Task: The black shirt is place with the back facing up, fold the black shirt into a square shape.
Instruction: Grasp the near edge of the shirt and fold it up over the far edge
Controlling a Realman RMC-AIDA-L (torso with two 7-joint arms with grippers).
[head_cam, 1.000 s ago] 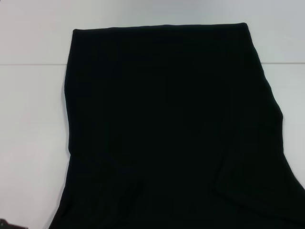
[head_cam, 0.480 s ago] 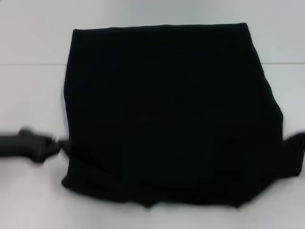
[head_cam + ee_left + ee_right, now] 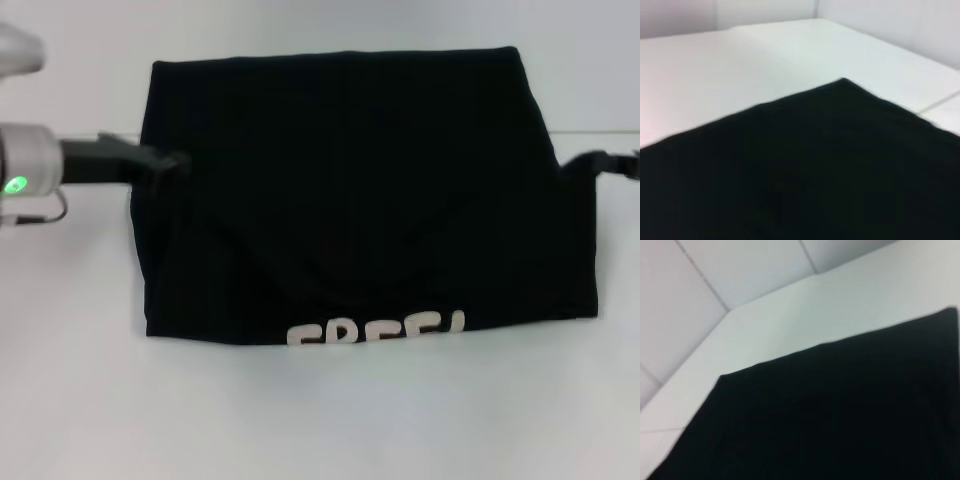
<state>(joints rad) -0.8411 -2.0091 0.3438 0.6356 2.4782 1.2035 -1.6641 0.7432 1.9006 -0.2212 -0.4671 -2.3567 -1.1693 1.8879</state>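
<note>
The black shirt (image 3: 360, 190) lies on the white table (image 3: 320, 420), doubled over on itself into a wide rectangle. White lettering (image 3: 375, 331) peeks out along its near fold edge. My left gripper (image 3: 172, 162) is at the shirt's left edge, about halfway up, shut on the turned-over layer. My right gripper (image 3: 585, 163) holds the right edge at the same height. Creases run down from both held points. The left wrist view shows only a far corner of the black shirt (image 3: 815, 170) on the table. The right wrist view shows the black shirt (image 3: 840, 410) too, with no fingers in sight.
A thin seam (image 3: 60, 134) crosses the white tabletop level with the grippers. Bare table surrounds the shirt in front and on both sides. A pale wall (image 3: 740, 270) stands behind the table's far edge.
The near part of the shirt has been carried up and away from me, shortening the cloth and exposing white lettering at the near fold. Both grippers rose from the lower sides to mid-height.
</note>
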